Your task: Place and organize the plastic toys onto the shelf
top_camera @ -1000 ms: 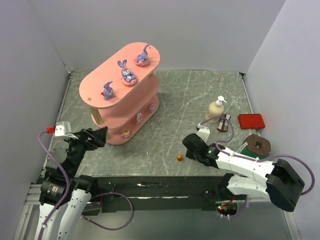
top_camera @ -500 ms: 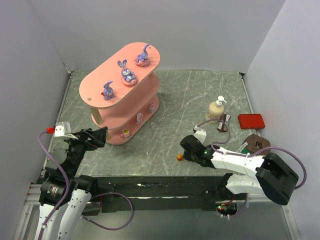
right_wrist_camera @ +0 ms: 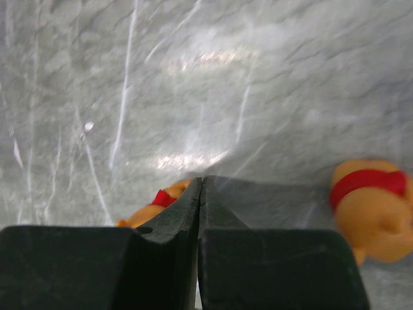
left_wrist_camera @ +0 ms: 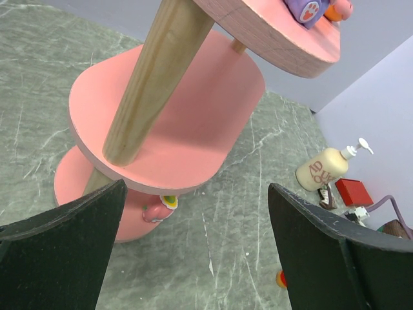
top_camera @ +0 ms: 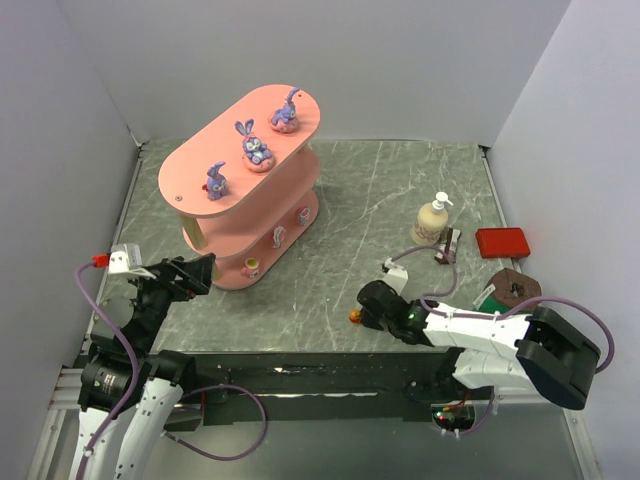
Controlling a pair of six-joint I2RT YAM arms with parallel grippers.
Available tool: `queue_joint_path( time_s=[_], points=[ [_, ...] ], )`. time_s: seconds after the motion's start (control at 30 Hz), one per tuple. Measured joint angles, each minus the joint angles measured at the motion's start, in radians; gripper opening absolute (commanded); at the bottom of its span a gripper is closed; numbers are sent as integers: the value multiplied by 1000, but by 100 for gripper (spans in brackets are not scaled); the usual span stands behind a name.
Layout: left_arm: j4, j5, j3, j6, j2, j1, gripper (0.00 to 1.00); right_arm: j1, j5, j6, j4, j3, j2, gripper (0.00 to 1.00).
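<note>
Marble table (top_camera: 400,190): right pincer (right_wrist_camera: 200,186) clenched; orange toy (right_wrist_camera: 153,205) just beside its tip.

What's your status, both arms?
Left gripper open, empty, facing salmon-pink three-tier shelf. Right gripper shut, jaws flush, tiny orange plastic toy beside fingertips, apparently ungripped. Nothing blocking.

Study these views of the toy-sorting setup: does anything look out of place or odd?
Yes. The right gripper is shut tight on nothing. One orange toy lies loose beside it, and what looks like a second orange toy sits half hidden behind it. It looks like a missed grab.
</note>
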Motion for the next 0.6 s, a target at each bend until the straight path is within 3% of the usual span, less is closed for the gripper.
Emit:
queue_joint_path(
  time_s=[0.47, 0.57, 0.6],
  points=[
    [0, 0, 0, 0, -4, 0, 96, 168, 7, 125, -47, 8, -2, 1],
    [0, 0, 0, 0, -6, 0, 97, 178, 10, 132, -64, 27, 16, 5],
    [0, 0, 0, 0, -6, 0, 96, 182, 15, 135, -71, 32, 21, 11]
  ],
)
